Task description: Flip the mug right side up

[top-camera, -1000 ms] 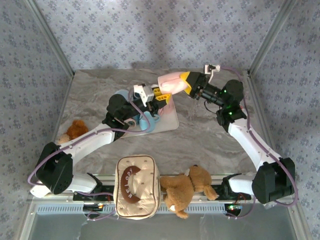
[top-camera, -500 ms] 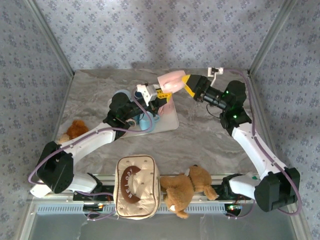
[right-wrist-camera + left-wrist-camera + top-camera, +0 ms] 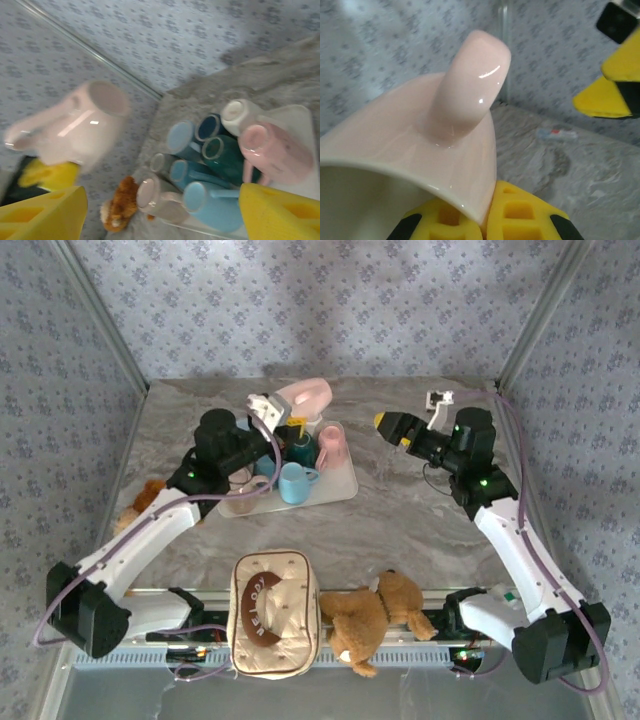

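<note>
Mug (image 3: pixel 308 396) is hanging on its side in the air above the far edge of the tray (image 3: pixel 345 485), the left fingers (image 3: pixel 520 219) clamping its rim. Right fingers (image 3: pixel 42 212) are hovering apart and empty over the counter (image 3: pixel 400 510), near the tray's right side.

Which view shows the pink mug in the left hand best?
Right wrist: the whole pink mug, base and handle, though slightly blurred. Top external shows it whole but small; left wrist crops it to handle and part of the wall.
</note>
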